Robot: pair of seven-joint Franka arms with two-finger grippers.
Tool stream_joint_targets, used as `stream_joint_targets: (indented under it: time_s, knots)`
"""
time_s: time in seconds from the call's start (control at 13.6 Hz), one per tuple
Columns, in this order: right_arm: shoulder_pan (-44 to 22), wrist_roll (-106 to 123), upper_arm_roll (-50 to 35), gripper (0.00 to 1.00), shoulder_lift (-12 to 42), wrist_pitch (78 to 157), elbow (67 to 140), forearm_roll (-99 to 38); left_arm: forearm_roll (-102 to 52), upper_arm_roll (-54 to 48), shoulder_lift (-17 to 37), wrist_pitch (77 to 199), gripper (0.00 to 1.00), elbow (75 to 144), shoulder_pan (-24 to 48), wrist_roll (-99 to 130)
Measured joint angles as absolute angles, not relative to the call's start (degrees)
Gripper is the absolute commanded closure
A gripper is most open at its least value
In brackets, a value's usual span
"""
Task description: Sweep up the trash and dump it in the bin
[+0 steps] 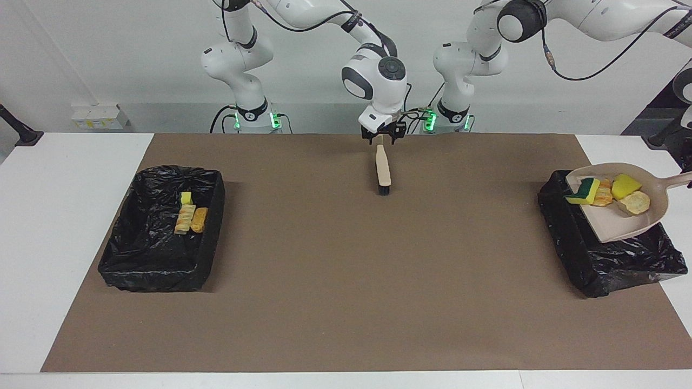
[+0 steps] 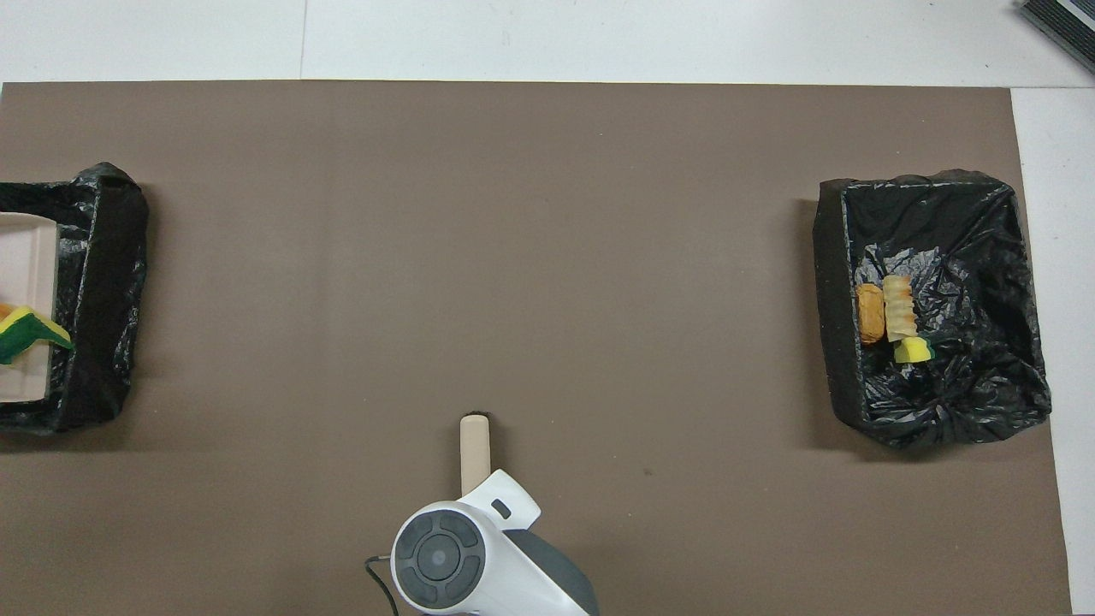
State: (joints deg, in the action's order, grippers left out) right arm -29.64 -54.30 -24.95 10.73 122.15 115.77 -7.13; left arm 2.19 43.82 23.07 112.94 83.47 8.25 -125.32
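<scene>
The beige dustpan (image 1: 621,227) hangs tilted over the black-lined bin (image 1: 611,262) at the left arm's end of the table. It carries trash: a green-backed yellow sponge (image 1: 583,192), a yellow sponge (image 1: 626,185) and bread lumps (image 1: 636,203). Its handle (image 1: 678,181) runs off the view's edge, where my left gripper holds it out of sight. In the overhead view only the dustpan's lip (image 2: 26,257) and a sponge (image 2: 26,334) show over that bin (image 2: 98,291). My right gripper (image 1: 385,139) is open over the handle end of the brush (image 1: 383,170), which lies on the mat.
A second black-lined bin (image 1: 162,259) stands at the right arm's end of the table and holds three scraps (image 1: 190,215). A brown mat (image 1: 346,281) covers the table between the two bins. The right arm's wrist (image 2: 445,556) covers the brush's handle end from above.
</scene>
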Motion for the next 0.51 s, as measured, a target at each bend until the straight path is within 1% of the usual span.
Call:
stream_joint_targets:
  time_s: [0.15, 0.29, 0.37, 0.51]
  knots:
    - [-24.25, -52.46, -24.97, 0.13, 7.49, 120.31, 115.37, -6.53, 9.70, 43.59, 23.50, 114.03, 1.00, 82.92, 9.63, -121.52]
    - [-17.35, -46.98, -24.89, 0.09, 2.68, 115.64, 115.28, -6.42, 17.90, 42.92, 23.51, 114.59, 1.00, 82.75, 10.49, -117.69]
    - [-14.03, -44.17, -24.82, 0.00, 0.08, 113.62, 115.26, -6.42, 22.57, 42.03, 23.43, 115.20, 1.00, 82.65, 10.62, -115.44]
    - [-8.87, -41.08, -24.70, 0.00, -4.20, 111.12, 115.24, -6.42, 29.94, 40.10, 23.02, 117.09, 1.00, 82.30, 10.92, -111.16]
